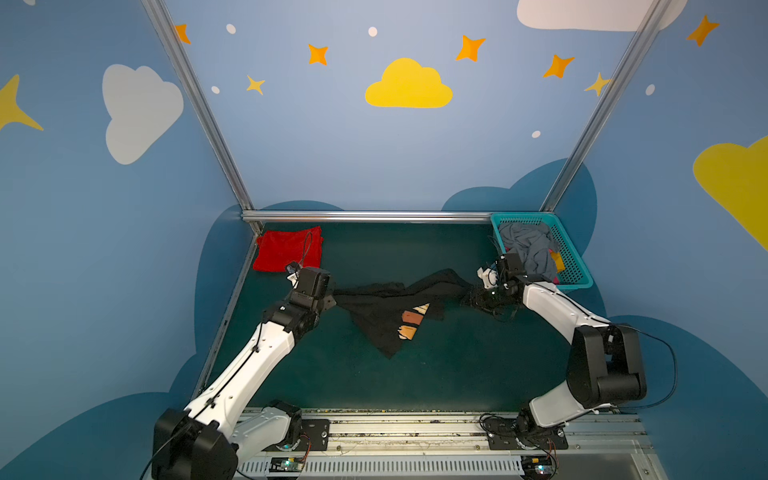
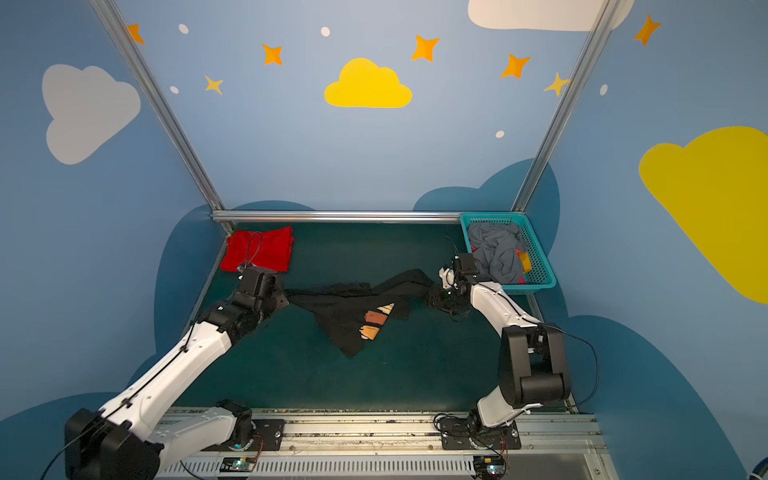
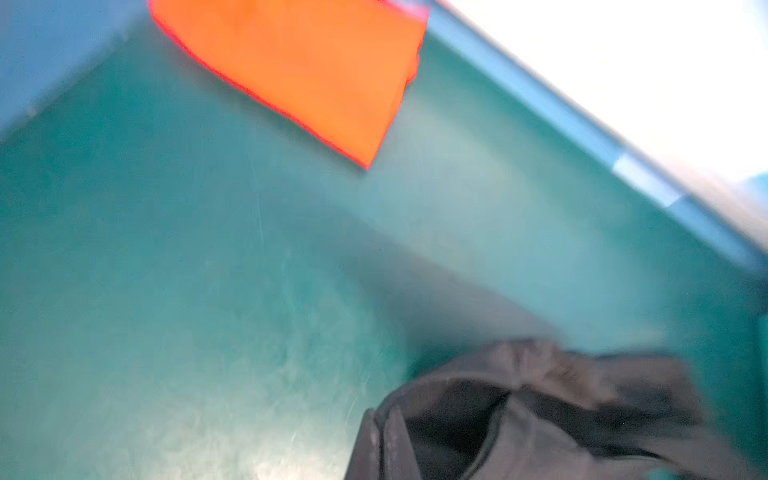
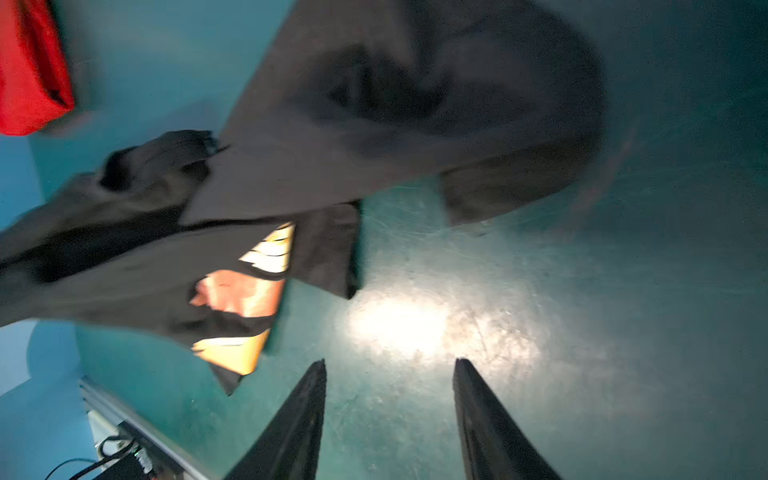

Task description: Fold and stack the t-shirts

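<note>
Top views: black shirt [image 1: 386, 307] lies stretched arm to arm. Left hand [image 1: 331, 301] pinches its left end. Right hand [image 4: 390, 365], spread and empty, sits just beside its right end, so you grip there.

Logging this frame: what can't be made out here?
Left gripper: fingertips hidden by its own wrist in both top views, but in frame in the left wrist view.
Black t-shirt print: mostly folded under; right wrist view blurred.
Basket contents: grey cloth covers most, top views.
Red t-shirt: cut off in both wrist views.
</note>
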`<state>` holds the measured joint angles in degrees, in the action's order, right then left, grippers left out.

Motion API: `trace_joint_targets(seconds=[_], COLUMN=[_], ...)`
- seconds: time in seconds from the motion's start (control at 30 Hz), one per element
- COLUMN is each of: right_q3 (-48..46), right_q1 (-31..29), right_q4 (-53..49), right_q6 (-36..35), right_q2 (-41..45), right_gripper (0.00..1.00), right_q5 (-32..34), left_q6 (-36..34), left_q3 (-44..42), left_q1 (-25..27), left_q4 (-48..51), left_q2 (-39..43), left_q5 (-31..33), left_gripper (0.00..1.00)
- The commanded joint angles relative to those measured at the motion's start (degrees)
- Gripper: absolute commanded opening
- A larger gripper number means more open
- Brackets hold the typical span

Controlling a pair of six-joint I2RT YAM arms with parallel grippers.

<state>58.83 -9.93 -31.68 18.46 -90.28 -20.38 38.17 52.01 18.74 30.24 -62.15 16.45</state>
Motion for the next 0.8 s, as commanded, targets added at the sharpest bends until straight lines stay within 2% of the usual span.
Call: trace_joint_targets(seconds=[0.0,0.2,0.4,0.77], right_q3=[-0.14,1.37,2.18,7.52], right_q1=[0.09,-0.22,-4.41,-9.72], right_q4=[2.58,5.92,8.33,4.53], right_q6=[1.62,2.93,4.31,1.97], right_q2=[-3.61,-8.95,-11.07,-16.21], right_gripper=[0.53,0.52,0.52,0.51], right_q5=[1.82,0.18,0.63,12.33], left_q6=[-2.66,-4.27,-3.56,-3.31], left_q3=[1.37,3.74,4.24,3.73], left_q1=[-0.62,-0.81,-0.81,-0.85], left_q4=[2.79,3.36,2.51,2.9], left_q2=[2.01,3.35,3.08,3.94], left_q5=[2.86,2.14,0.41,0.21], left_gripper=[0.05,0.05,0.05,0.05])
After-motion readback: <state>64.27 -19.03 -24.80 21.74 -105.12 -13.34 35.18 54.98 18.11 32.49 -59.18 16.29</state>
